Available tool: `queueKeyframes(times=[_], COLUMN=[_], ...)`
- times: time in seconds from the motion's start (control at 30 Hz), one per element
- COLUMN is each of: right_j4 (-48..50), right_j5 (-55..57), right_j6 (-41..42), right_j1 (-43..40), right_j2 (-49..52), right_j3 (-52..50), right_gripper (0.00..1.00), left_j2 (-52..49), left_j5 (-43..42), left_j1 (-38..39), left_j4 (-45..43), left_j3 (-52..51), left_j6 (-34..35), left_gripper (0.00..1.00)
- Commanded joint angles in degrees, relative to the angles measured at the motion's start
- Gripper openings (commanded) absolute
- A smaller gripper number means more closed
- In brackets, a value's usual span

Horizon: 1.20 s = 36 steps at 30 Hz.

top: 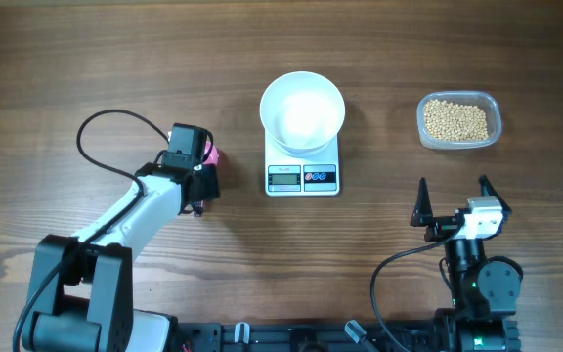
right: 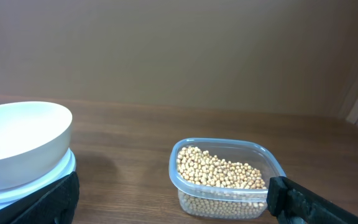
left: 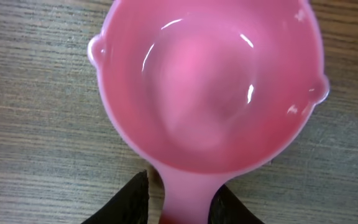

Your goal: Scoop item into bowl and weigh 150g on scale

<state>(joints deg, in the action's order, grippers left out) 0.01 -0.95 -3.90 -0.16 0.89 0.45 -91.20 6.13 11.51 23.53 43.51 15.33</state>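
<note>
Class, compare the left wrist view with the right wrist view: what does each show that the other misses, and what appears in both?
Only the left wrist view: an empty pink scoop, its handle between the fingers of the left gripper. Only the right wrist view: the white bowl sitting on the scale, the clear tub of beans, and the right gripper with jaws wide open. Both: the wooden table.

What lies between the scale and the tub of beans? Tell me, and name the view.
Nothing: the overhead view shows only bare wooden table between the scale and the clear tub of beans.
</note>
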Motion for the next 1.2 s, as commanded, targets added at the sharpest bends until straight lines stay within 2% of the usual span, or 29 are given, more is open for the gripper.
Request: queueKeyframes(times=[0.0, 0.23, 0.33, 0.53, 0.73, 0.9, 1.13, 1.17], right_j4=[0.3, 0.3, 0.3, 0.3, 0.3, 0.3, 0.3, 0.3], right_j5=[1.0, 1.0, 1.0, 1.0, 1.0, 1.0, 0.9, -1.6], right_j6=[0.9, 0.9, 0.9, 0.9, 0.9, 0.9, 1.2, 4.6], right_j1=[-0.2, -0.2, -0.2, -0.2, -0.2, -0.2, -0.2, -0.2], right_j2=[-0.5, -0.5, -0.5, -0.5, -0.5, -0.5, -0.5, -0.5], right_j3=[-0.2, -0.2, -0.2, -0.2, -0.2, -0.2, -0.2, -0.2], right_gripper=[1.00, 1.00, 1.00, 1.00, 1.00, 0.99, 1.00, 1.00], left_j2=[-0.5, -0.4, 0.1, 9.7, 24.8, 31.3, 31.8, 31.8], left_j5=[-0.3, -0.4, -3.5, -9.9, -11.1, -11.3, -16.6, -17.5], left_j1=[-0.2, -0.2, -0.2, -0.1, -0.1, -0.1, -0.1, -0.1], left_j4=[-0.3, -0.4, -0.4, 2.6, 11.7, 17.7, 21.5, 21.5], left_j3=[0.8, 0.8, 0.8, 4.2, 6.7, 6.7, 6.7, 6.6], left_j6=[-0.1, 0.3, 1.0, 10.3, 21.5, 22.7, 22.7, 22.7], left_gripper=[0.30, 0.17, 0.13, 0.04, 0.04, 0.04, 0.04, 0.04])
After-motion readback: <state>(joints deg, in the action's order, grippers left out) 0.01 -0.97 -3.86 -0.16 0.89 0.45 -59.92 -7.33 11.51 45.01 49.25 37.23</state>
